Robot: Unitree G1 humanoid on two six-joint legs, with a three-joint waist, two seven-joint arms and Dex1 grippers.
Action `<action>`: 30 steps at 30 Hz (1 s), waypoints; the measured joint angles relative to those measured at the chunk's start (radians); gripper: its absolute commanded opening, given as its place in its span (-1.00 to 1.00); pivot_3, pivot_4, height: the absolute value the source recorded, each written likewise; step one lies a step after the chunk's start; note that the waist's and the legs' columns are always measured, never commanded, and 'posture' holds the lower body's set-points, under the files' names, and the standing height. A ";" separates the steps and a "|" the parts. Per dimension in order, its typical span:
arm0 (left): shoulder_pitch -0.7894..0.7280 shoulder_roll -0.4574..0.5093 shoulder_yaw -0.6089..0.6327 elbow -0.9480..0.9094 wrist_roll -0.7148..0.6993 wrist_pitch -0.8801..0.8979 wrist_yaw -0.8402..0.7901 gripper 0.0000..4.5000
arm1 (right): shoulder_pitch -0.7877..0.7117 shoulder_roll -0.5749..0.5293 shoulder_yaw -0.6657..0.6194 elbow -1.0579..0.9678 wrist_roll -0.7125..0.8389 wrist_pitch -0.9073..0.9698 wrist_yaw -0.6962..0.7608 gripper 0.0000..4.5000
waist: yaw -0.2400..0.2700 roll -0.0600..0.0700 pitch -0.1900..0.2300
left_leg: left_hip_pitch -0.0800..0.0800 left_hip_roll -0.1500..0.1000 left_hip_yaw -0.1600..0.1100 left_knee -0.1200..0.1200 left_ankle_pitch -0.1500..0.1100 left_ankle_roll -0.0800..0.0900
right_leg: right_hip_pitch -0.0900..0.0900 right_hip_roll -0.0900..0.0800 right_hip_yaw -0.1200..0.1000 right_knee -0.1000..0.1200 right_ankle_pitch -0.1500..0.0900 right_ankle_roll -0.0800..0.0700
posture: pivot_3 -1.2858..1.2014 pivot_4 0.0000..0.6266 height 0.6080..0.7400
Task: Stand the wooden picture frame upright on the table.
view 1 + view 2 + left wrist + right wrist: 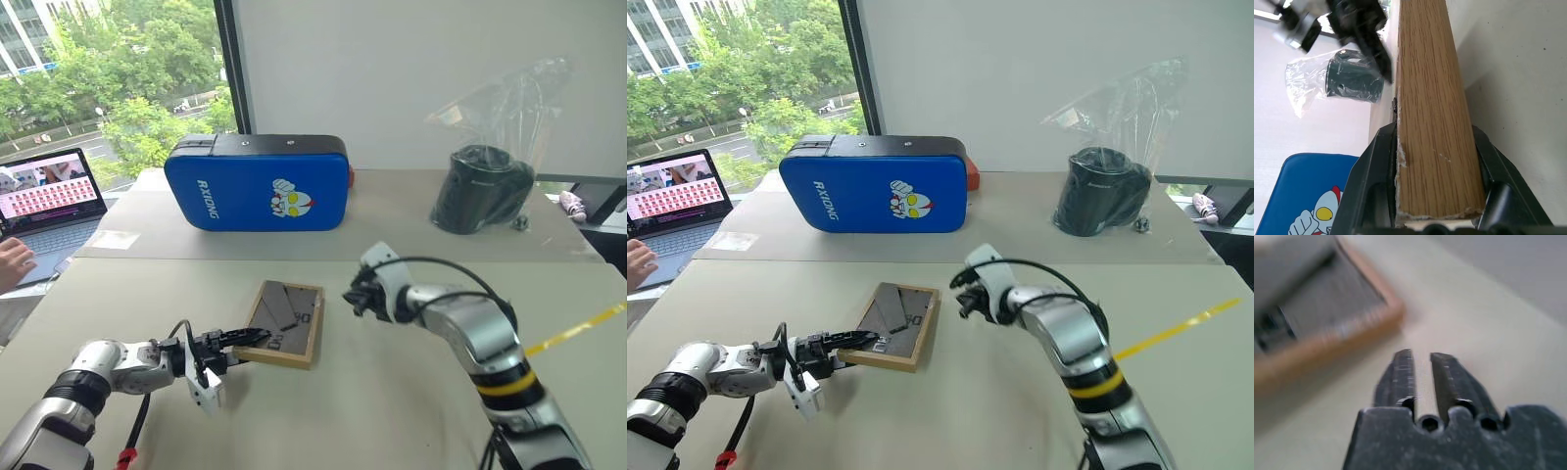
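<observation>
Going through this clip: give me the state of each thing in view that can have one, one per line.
wooden picture frame: lying back-up on the table, not yet upright.
left gripper: fingers closed on the frame's near corner.
right gripper: slightly open, empty, above the table beside the frame.
laptop: open, screen lit.

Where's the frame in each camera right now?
Left eye: frame lies back-up on the table, low centre, near corner in the left gripper.
Right eye: frame left of centre.
Left wrist: wooden edge between the fingers.
Right wrist: frame, blurred.
Shared landmark: blue pad.
</observation>
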 measured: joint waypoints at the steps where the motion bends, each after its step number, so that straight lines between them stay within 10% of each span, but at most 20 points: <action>1: -0.001 -0.001 -0.006 -0.005 -0.001 0.007 0.002 -0.43 | -0.031 0.048 -0.014 0.027 0.033 0.008 0.019 0.07 | 0.002 0.000 0.000 | 0.000 0.000 0.000 0.000 0.000 0.000 | 0.000 0.000 0.000 0.000 0.000 0.000 | 0.03 -0.52 1.00; 7: 0.017 0.004 -0.016 -0.042 -0.006 0.034 0.011 -0.43 | -0.103 0.137 0.040 0.247 0.136 0.040 0.177 0.99 | 0.007 0.000 0.000 | 0.000 -0.001 0.000 0.000 0.000 0.000 | 0.000 -0.001 0.000 -0.001 0.001 -0.003 | 0.03 -0.52 1.00; 16: 0.044 0.016 -0.016 -0.066 -0.025 0.050 0.016 -0.43 | -0.198 0.186 0.059 0.536 0.118 -0.091 0.334 0.99 | -0.002 0.004 -0.003 | 0.001 0.000 0.000 -0.001 0.000 0.000 | -0.001 0.000 0.000 0.003 -0.001 -0.001 | 0.03 -0.52 1.00; 30: 0.068 0.017 -0.039 -0.125 -0.050 0.058 0.005 -0.43 | -0.080 0.160 0.009 0.281 0.267 0.064 0.370 0.99 | 0.001 0.003 -0.002 | -0.005 -0.001 -0.001 -0.002 0.000 0.000 | -0.007 0.000 0.000 0.003 0.000 -0.003 | 0.03 -0.52 1.00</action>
